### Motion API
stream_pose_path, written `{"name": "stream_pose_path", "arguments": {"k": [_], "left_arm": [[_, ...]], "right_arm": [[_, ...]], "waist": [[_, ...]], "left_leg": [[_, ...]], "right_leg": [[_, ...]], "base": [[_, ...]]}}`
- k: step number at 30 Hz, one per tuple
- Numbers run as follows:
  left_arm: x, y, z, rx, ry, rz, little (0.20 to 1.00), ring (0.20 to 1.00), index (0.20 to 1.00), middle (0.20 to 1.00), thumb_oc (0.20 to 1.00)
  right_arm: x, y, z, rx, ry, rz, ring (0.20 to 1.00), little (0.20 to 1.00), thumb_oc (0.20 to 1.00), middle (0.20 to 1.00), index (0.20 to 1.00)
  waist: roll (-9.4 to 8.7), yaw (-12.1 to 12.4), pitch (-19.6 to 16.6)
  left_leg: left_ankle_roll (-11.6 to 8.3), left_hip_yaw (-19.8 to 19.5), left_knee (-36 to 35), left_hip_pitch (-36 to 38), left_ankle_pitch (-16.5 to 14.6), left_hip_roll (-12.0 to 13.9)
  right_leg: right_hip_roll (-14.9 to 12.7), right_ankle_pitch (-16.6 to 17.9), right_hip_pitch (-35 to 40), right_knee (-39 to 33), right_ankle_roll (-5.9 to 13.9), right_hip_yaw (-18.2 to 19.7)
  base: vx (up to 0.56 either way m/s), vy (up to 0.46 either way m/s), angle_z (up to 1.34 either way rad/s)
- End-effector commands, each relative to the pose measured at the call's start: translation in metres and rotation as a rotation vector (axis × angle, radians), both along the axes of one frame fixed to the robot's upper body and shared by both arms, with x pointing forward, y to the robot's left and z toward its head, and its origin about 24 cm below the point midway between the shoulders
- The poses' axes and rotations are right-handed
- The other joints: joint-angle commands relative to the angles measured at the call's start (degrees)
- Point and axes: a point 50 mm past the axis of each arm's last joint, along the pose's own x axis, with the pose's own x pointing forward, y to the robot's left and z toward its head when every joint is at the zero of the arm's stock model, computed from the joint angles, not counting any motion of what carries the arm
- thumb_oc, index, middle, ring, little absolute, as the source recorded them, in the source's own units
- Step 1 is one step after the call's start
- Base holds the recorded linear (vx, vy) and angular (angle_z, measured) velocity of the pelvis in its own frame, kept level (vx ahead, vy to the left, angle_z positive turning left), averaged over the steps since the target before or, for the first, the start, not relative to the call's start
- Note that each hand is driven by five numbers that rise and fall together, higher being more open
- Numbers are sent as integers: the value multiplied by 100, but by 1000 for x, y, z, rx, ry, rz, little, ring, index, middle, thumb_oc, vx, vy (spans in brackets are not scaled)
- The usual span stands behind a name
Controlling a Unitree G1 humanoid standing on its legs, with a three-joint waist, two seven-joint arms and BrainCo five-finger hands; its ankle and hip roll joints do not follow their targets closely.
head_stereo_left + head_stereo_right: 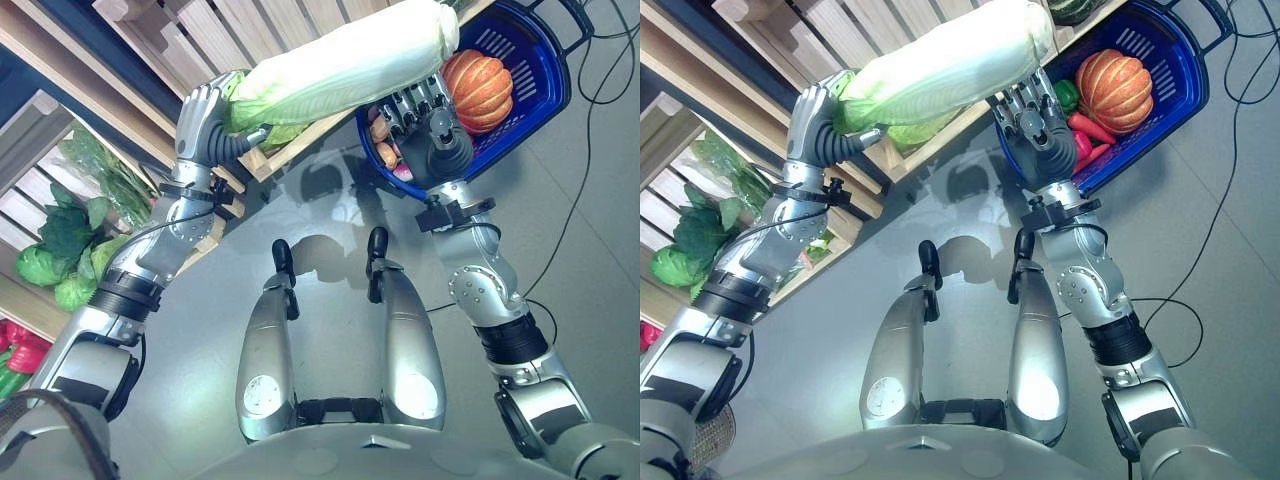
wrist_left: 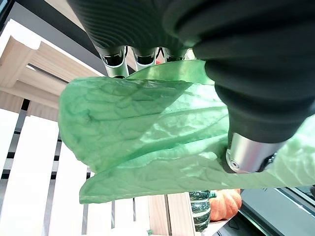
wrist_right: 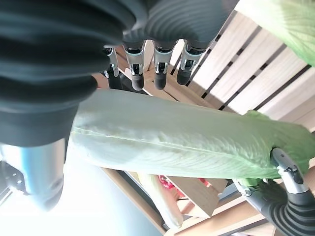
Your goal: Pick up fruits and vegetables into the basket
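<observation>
A wooden slatted shelf unit (image 1: 250,40) runs across the far side of the scene, with leafy greens (image 1: 70,235) lying in its left compartments. Held up in front of it is a long napa cabbage (image 1: 350,60), lying nearly level between the two raised arms, its leafy green end to the left and its pale end to the right. The left arm reaches up and forward from the lower left, and the left hand (image 1: 205,120) has its fingers and thumb curled round the leafy end of the cabbage. The right arm rises straight up from the lower right; the right hand (image 1: 1035,110) is spread with straight fingers close to the cabbage's pale end. Just behind the right hand sits a blue basket (image 1: 545,80), holding an orange pumpkin (image 1: 480,88) and some smaller vegetables (image 1: 1085,135).
</observation>
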Motion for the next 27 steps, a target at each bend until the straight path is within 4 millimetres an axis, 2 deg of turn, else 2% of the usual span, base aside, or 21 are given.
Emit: {"name": "stream_pose_path", "arguments": {"k": [1, 7, 20, 27], "left_arm": [[-17, -27, 19, 40, -135, -142, 200, 200, 200, 200, 200], [-17, -36, 11, 82, -97, -142, 200, 200, 200, 200, 200], [-27, -36, 6, 232, -276, 8, 200, 200, 200, 200, 200], [-28, -40, 3, 273, -296, 32, 200, 200, 200, 200, 200]], "right_arm": [[-16, 12, 30, 103, -165, 73, 1000, 1000, 1000, 1000, 1000], [-12, 9, 31, 87, -159, -16, 1000, 1000, 1000, 1000, 1000], [2, -9, 11, 47, 20, -298, 1000, 1000, 1000, 1000, 1000], [6, -4, 1, 51, 81, -282, 1000, 1000, 1000, 1000, 1000]], "waist": [[-154, -27, -424], [-184, 3, -437], [-177, -32, -428], [-177, -20, -422]], "left_leg": [[421, 247, 164, -86, -431, -317], [424, 254, 122, -22, -428, -310], [413, 315, -29, 81, -371, -288], [408, 351, -92, 146, -355, -290]], "right_leg": [[-85, -175, 361, -275, 512, 106], [-89, -155, 436, -331, 539, 105], [-87, -93, 541, -496, 553, 124], [-119, -72, 622, -579, 562, 107]], "base": [[0, 0, 0], [-1, -4, 1], [0, 0, 0], [-7, 11, -2]]}}
